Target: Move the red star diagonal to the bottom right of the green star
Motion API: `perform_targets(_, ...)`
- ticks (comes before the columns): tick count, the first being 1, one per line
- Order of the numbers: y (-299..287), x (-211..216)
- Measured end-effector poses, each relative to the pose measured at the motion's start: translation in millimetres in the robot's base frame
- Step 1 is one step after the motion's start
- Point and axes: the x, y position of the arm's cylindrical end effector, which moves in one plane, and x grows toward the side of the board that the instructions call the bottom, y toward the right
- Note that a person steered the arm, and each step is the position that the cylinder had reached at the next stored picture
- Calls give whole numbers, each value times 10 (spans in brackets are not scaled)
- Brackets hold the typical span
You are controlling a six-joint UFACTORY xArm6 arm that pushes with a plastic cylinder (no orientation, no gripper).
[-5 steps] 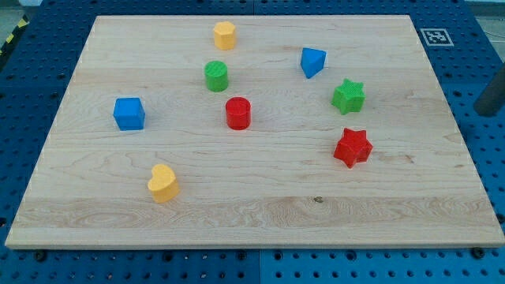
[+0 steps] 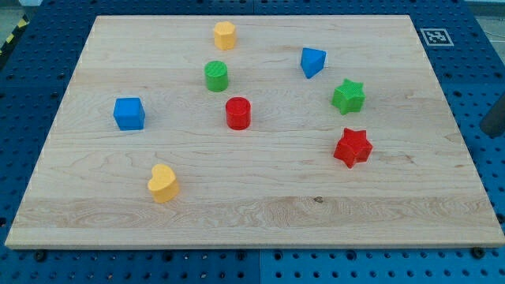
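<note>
The red star (image 2: 352,147) is sitting toward the view's right on the wooden board (image 2: 260,221), just below the green star (image 2: 348,96) and almost directly beneath it; the two are lying near each other but apart, with bare wood between them. The robot's rod is showing only as a dark shape (image 2: 495,118) at the view's right edge, off the board; its tip is visible, to the right of all the blocks and touching none of them.

The red star is looking only slightly right of the green one, so the task probably needs a push toward the view's right; the risks are following from that. Coming in from the right edge, the rod is standing on the wrong side of the red star; sweeping straight in could shove the star leftward, or clip the green star and spoil the reference. An off-centre push on a pointed star could be spinning it and letting it slip off the tip; an over-long push could be carrying it toward the board's right edge.

The other blocks are lying well clear: a blue wedge-like block (image 2: 312,61), a yellow block (image 2: 225,35), a green cylinder (image 2: 216,76), a red cylinder (image 2: 238,113), a blue cube (image 2: 129,113) and a yellow heart (image 2: 162,183). The board is resting on a blue perforated table (image 2: 31,79); a printed marker (image 2: 435,35) is lying beside its upper right corner.
</note>
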Motion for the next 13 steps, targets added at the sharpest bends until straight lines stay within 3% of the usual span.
perform_targets(2,-48,90)
perform_targets(5,-732,640)
perform_targets(13,-1375,855)
